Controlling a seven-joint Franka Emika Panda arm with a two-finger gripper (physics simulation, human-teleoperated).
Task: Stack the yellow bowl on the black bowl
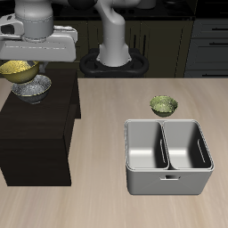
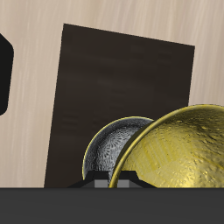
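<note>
The yellow bowl [image 1: 18, 69] hangs just under the tool [image 1: 20, 59], above and overlapping the black bowl [image 1: 32, 87], at about 10 o'clock from it. Whether the two bowls touch cannot be told. The black bowl sits on a dark cabinet [image 1: 36, 134] at the counter's [image 1: 98, 116] edge. In the wrist view the yellow bowl [image 2: 184, 153] covers part of the black bowl [image 2: 114, 149]; the tool seems closed on the yellow bowl's rim, fingers mostly hidden. An olive-green bowl [image 1: 163, 105] rests on the counter just behind a grey two-compartment caddy [image 1: 169, 183], at its 12 o'clock
</note>
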